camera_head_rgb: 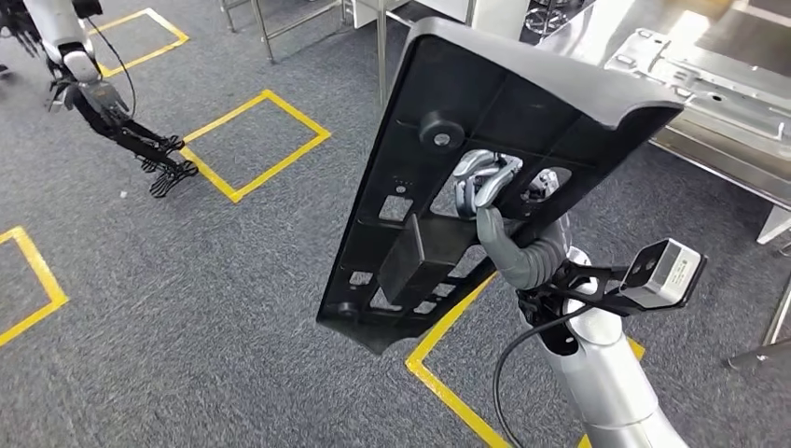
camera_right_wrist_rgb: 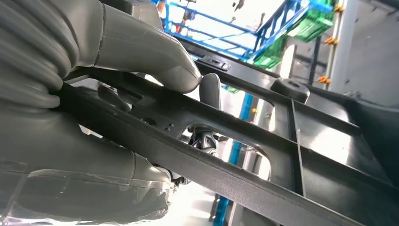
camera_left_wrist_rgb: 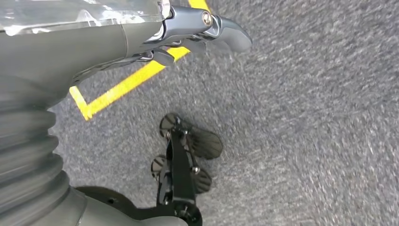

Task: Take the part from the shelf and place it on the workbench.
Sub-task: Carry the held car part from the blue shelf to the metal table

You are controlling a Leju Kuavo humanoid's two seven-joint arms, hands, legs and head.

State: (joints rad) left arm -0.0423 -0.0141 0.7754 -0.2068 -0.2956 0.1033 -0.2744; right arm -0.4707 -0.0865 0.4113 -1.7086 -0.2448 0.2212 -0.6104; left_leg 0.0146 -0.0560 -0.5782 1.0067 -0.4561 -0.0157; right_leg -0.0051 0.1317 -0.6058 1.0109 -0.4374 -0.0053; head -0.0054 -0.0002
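Gripping black part (camera_head_rgb: 485,177) at centre of head view, right hand (camera_head_rgb: 485,187) reaches through cutout in ribbed panel, fingers curled round inner bar; thumb (camera_right_wrist_rgb: 155,61) presses on rib in right wrist view. Part tilted, raised over grey carpet (camera_head_rgb: 187,308) with yellow floor markings (camera_head_rgb: 256,145), metal workbench (camera_head_rgb: 718,103) at upper right. Left hand (camera_head_rgb: 98,93) out of head view, hanging, fingers seemingly loosely apart, holding nothing; view blurred.

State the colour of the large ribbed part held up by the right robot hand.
Black, matte. The part shows best in the head view, gripped by the right robot hand.
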